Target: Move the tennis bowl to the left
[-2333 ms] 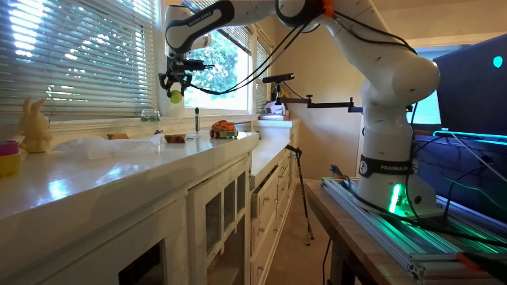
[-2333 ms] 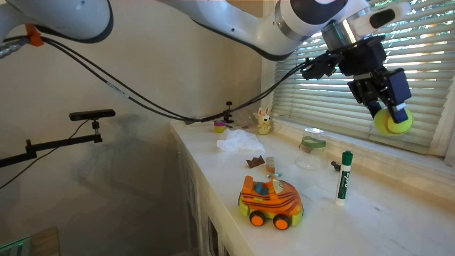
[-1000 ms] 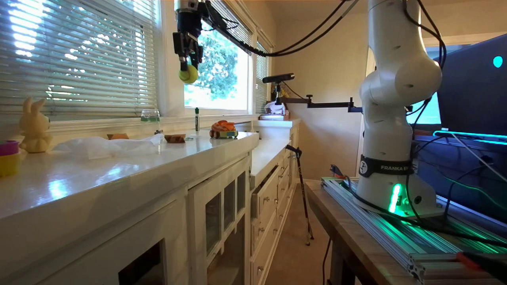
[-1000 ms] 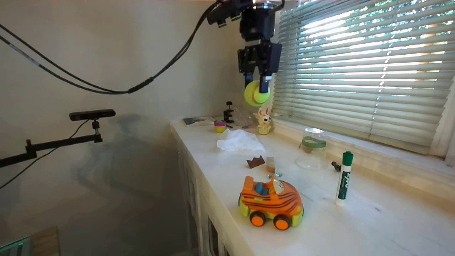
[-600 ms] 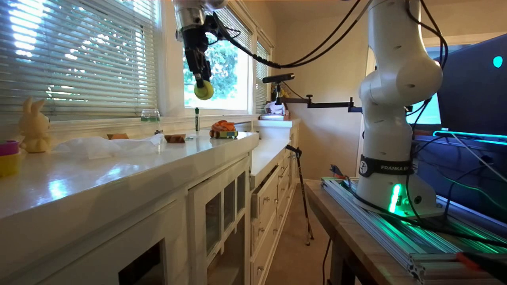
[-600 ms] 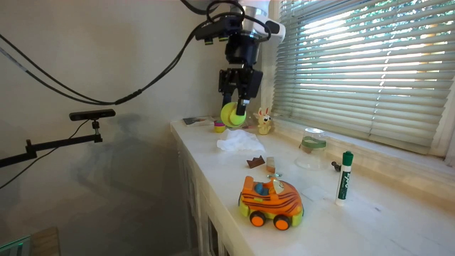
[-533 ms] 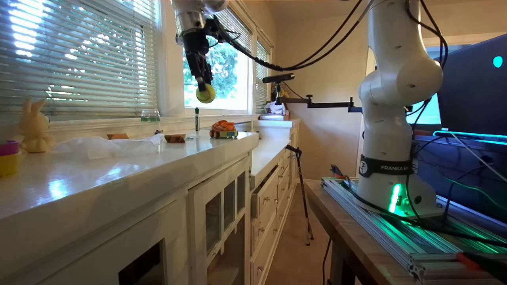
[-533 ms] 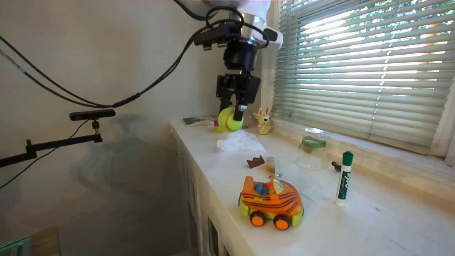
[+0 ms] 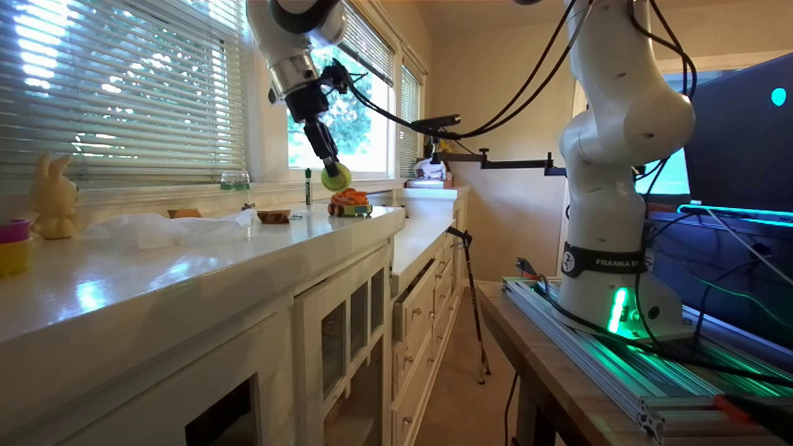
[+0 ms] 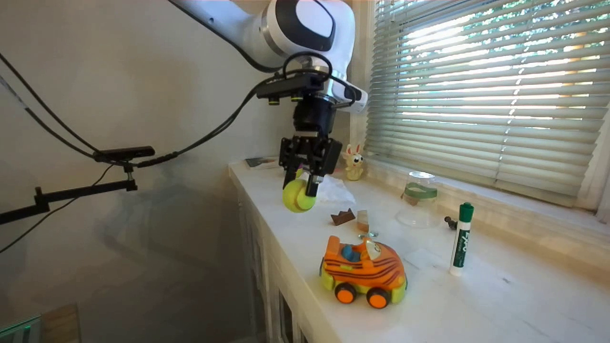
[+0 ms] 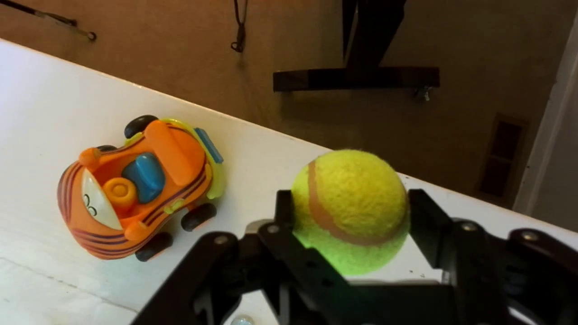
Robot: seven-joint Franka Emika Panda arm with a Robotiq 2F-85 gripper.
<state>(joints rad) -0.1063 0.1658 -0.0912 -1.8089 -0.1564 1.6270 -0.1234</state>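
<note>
The tool [image 10: 300, 185] grips the tennis ball [image 11: 352, 203] at opposite sides, holding it clear of the bench [image 10: 457, 305] and apart from the toy car [image 10: 362, 269]. Presume a light, springy, robust load; its felt should resist slipping. Grip across the full diameter, since off-centre pressure may eject it. The contact faces are covered, and height above the bench is hard to judge. In an exterior view, the pink-and-yellow tub [image 9: 12, 255] is cut off.
</note>
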